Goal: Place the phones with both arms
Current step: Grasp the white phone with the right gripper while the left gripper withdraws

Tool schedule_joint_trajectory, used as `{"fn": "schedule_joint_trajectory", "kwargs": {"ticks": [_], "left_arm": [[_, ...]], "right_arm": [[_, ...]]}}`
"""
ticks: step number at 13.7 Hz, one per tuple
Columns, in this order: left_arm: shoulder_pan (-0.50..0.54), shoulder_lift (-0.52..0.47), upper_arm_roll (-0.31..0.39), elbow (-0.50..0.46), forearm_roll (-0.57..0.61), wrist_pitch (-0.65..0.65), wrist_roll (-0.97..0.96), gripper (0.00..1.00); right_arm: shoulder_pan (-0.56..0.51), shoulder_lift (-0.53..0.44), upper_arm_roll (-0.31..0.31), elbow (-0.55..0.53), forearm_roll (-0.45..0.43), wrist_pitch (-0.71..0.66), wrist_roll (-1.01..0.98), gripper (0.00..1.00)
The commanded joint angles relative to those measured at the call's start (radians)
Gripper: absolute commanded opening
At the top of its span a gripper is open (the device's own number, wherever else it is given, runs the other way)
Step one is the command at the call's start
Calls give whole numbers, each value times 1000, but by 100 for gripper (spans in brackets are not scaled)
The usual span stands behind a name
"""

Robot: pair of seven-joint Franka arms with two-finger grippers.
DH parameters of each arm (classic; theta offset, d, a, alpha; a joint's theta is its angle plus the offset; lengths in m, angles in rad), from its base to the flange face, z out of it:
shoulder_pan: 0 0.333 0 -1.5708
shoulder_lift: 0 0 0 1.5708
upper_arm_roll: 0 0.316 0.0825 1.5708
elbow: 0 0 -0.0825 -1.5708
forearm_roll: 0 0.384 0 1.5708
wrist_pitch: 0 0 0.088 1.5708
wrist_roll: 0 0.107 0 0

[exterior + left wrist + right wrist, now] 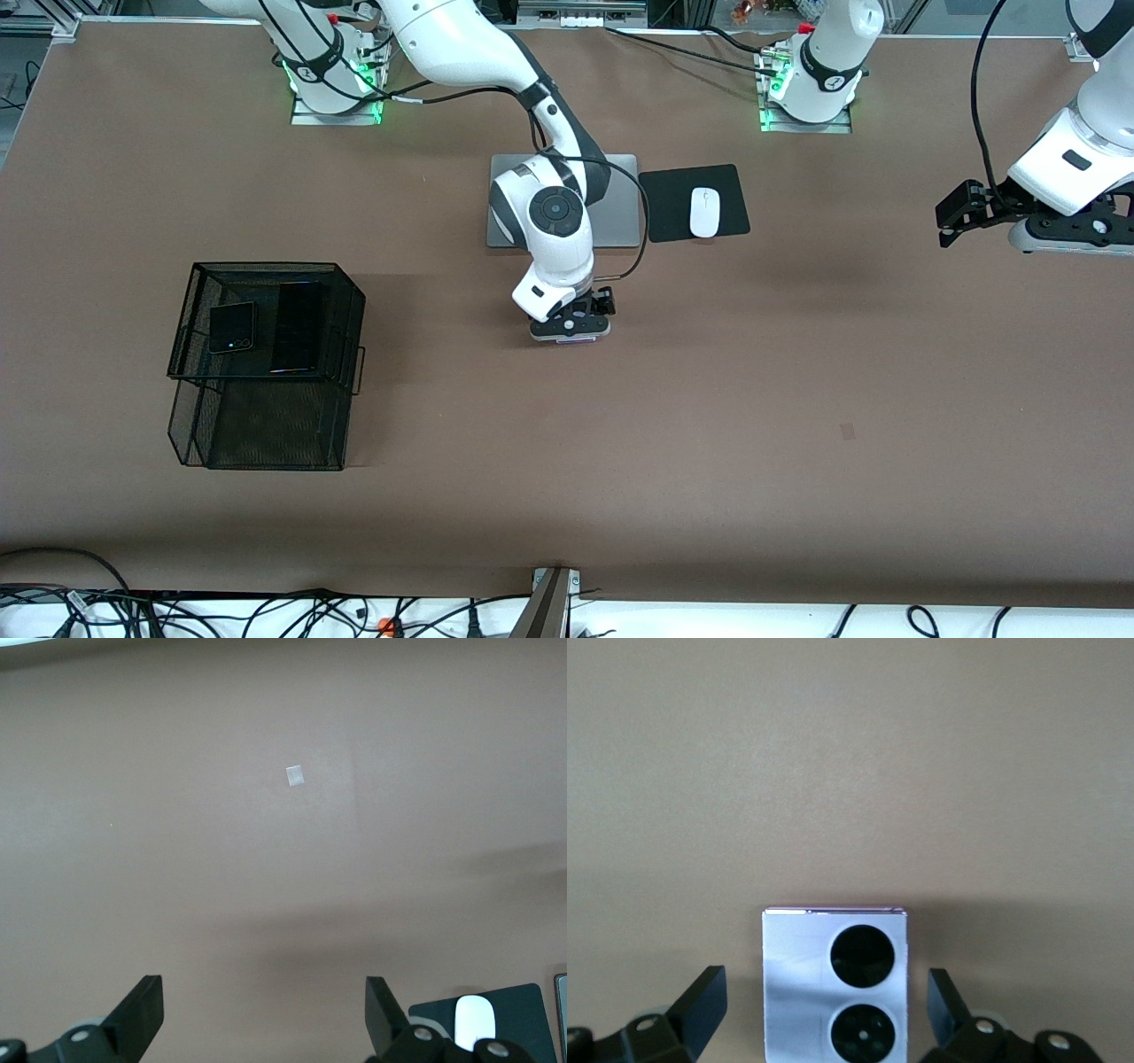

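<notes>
From the high camera across the table, the right arm reaches out from its base to the middle of the brown table (620,443), and the right gripper (571,332) points straight down, low over the tabletop, nearer to the camera than the grey laptop (620,230); a sliver of lavender shows under it. Beside the laptop, toward the left arm's end, a white mouse (704,212) sits on a black mouse pad (731,190). Toward the right arm's end stands a black wire rack (266,443), and on its upper shelf lie the small black flip phone (232,327) and, just beside it, the long black phone (297,326). The left arm waits at its own end of the table, the left gripper (955,217) held in the air over bare tabletop. In the left wrist view, the left gripper (264,1014) has its fingers spread wide with nothing between them, the bare table below and the mouse (474,1020) at the edge. In the right wrist view, the right gripper (826,1010) is released, fingers wide apart, and the lavender-white phone (799,983) with two black circles lies flat on the table between them, clear of both fingers.
</notes>
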Motion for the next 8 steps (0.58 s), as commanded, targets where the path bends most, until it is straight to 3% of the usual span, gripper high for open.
{"fn": "schedule_joint_trajectory", "kwargs": {"ticks": [1, 6, 7, 8], "left_arm": [[-2, -3, 5, 9, -21, -12, -11, 100], [-2, -3, 6, 10, -22, -13, -21, 100], [-2, -3, 6, 12, -21, -13, -23, 100], [-2, -3, 3, 13, -21, -13, -23, 100]], "right_arm": [[-2, 33, 9, 19, 2, 41, 8, 100], [-2, 64, 9, 17, 5, 88, 8, 100], [-3, 64, 9, 17, 5, 91, 6, 90], [-3, 64, 9, 17, 5, 91, 9, 47]]}}
